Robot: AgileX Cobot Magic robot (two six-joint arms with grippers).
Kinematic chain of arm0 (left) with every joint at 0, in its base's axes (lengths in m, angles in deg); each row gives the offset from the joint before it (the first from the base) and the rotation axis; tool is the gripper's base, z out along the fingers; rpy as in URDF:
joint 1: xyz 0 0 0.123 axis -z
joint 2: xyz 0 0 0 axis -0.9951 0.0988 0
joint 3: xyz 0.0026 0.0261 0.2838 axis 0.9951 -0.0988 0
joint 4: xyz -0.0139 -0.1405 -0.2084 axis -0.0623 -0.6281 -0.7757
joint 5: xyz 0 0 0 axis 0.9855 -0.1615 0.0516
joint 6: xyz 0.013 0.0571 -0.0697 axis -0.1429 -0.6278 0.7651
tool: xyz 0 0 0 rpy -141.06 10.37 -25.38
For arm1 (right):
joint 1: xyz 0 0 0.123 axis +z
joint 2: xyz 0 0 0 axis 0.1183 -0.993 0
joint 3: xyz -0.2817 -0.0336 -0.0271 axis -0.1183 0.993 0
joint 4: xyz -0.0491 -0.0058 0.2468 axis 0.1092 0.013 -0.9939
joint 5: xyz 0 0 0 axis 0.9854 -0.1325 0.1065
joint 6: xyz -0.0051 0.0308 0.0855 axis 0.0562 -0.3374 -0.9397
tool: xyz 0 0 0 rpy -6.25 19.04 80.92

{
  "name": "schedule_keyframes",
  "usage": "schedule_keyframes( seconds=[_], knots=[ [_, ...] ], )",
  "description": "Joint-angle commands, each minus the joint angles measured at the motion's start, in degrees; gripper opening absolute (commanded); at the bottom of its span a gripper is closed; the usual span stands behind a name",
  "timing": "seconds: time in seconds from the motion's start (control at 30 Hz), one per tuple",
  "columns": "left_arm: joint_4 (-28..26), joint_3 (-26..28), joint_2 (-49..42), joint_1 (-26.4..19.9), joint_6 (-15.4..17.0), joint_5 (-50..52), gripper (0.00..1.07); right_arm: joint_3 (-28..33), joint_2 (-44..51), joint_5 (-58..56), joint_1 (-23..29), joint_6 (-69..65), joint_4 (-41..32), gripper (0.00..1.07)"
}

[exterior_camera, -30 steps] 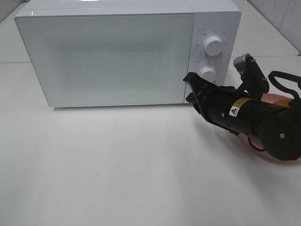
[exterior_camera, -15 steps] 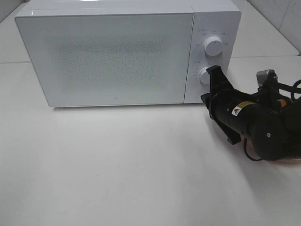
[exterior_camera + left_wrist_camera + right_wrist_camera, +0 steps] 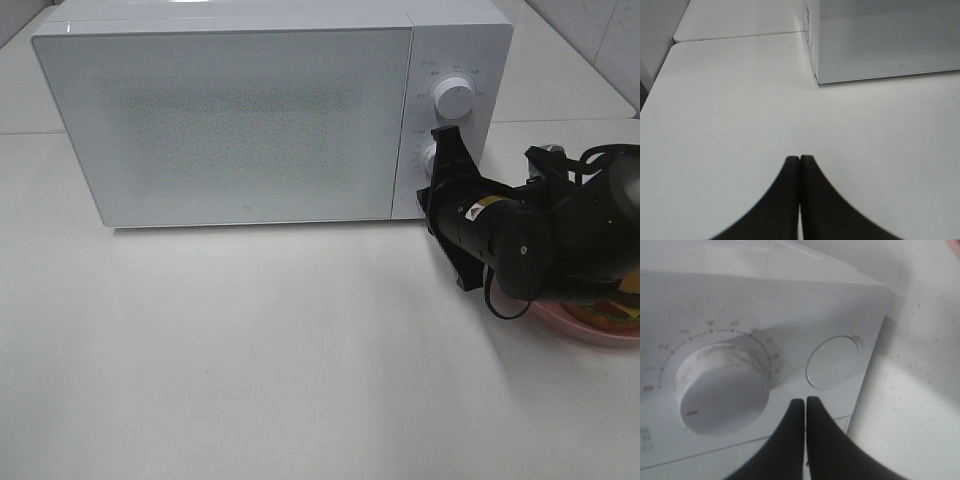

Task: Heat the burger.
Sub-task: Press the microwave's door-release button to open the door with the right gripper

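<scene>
Our right hand (image 3: 801, 401) has its 2 fingers pressed flat together with nothing between them. The tips are right up at the control panel of the microwave (image 3: 740, 300), between the lower knob (image 3: 722, 390) and a round button (image 3: 832, 361). We can't tell if they actually touch the panel. From the high camera that hand covers part of the lower knob, and the upper knob (image 3: 453, 97) sits just above it. Meanwhile our left hand (image 3: 800, 158) is pressed together too and empty, hanging over the bench (image 3: 715, 125) near the microwave's front corner. The microwave door is closed. The burger (image 3: 627, 312) sits outside on a pink plate (image 3: 570, 322) to the microwave's right, mostly hidden under the right arm.
</scene>
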Motion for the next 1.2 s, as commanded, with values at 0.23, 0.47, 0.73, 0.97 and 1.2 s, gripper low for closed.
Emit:
schedule_keyframes(
  seconds=[0.23, 0.47, 0.73, 0.97, 1.2],
  knots=[
    [-0.23, -0.11, -1.20, -0.11, 0.00, 0.29, 0.00, -3.50, -2.46, -1.55, 0.00, 1.43, -4.13, 0.00],
    [-0.23, -0.11, -1.20, -0.11, 0.00, 0.29, 0.00, -5.50, -4.98, 0.74, 0.00, 1.72, -5.96, 0.00],
    [-0.23, -0.11, -1.20, -0.11, 0.00, 0.29, 0.00, -6.13, -5.10, 2.69, 0.00, 4.13, -10.14, 0.00],
    [-0.23, -0.11, -1.20, -0.11, 0.00, 0.29, 0.00, -7.39, -5.79, 2.81, -0.23, 4.53, -10.14, 0.00],
    [-0.23, -0.11, -1.20, -0.11, 0.00, 0.29, 0.00, -8.14, -5.79, 3.61, -1.78, 4.76, -9.45, 0.00]
  ],
)
